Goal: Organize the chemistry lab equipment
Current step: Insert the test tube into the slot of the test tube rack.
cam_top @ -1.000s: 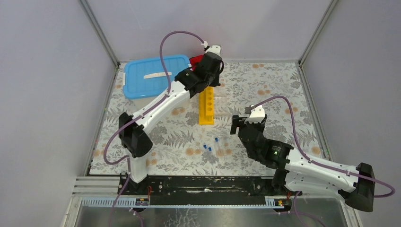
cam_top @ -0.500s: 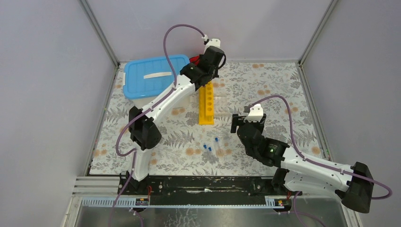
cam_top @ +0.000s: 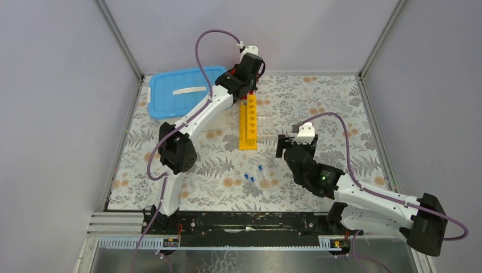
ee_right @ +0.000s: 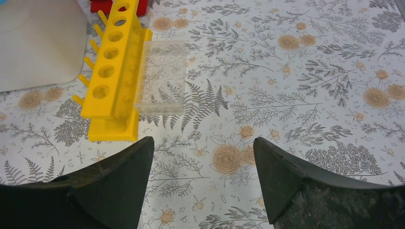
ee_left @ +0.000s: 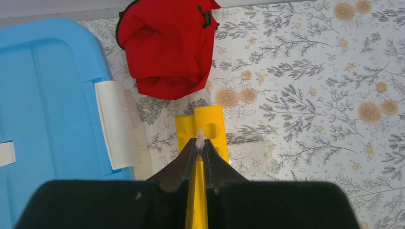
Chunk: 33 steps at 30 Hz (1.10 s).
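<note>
Barely started: left gripper [ee_left: 201, 142] pinched on clear tube [ee_left: 200, 134], just above rack's [ee_left: 213, 119] end hole. Right gripper [ee_right: 203, 157] wide, empty; holder [ee_right: 161, 76] ahead-left of it. Loose tubes [cam_top: 249, 178] beside right gripper unsorted; tub [cam_top: 181, 91] lidded, left of left gripper.

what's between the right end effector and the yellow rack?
The clear tube holder, lying alongside the yellow rack; otherwise bare patterned mat up to the right end effector. Right wrist view shows it.

The yellow rack [ee_right: 111, 78] is smooth plastic. Beside it the tube holder [ee_right: 161, 76] is clear plastic; behind it lies creased matt red cloth [ee_left: 167, 43]. Over it, a small tube [ee_left: 200, 135] looks translucent plastic.
</note>
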Tool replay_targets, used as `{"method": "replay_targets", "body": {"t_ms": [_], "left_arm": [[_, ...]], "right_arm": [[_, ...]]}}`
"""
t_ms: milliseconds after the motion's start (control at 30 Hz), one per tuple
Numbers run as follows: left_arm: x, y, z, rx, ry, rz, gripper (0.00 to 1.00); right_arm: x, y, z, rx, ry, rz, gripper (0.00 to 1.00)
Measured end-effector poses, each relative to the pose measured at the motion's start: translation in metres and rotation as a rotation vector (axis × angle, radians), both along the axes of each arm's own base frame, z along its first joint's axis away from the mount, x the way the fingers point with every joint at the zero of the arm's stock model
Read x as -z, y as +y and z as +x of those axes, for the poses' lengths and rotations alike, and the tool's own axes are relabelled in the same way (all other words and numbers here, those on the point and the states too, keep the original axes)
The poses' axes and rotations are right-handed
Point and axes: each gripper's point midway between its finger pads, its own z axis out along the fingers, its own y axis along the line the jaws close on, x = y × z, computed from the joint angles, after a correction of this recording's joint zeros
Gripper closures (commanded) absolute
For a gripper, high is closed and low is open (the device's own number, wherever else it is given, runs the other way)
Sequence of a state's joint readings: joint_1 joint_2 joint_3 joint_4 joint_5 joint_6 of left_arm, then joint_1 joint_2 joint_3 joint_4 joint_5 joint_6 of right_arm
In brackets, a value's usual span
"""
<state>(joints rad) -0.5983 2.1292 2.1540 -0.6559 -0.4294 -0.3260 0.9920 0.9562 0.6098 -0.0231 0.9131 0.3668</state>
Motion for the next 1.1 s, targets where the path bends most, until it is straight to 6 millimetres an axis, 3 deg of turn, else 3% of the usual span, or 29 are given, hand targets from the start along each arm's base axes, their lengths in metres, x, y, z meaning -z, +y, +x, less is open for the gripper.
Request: {"method": "replay_targets", "body": {"t_ms": [700,1100], "left_arm": [[0.002,-0.010,0.000,0.036,0.015,-0.054,1.00],[0.023,-0.011,0.002,0.036,0.046,-0.033,1.00]], "right_arm": [[0.010,-0.001,0.004,-0.003,0.018,0.007,0.17],[0.013,-0.006,0.006,0.011,0.021,0.005,0.16]]}}
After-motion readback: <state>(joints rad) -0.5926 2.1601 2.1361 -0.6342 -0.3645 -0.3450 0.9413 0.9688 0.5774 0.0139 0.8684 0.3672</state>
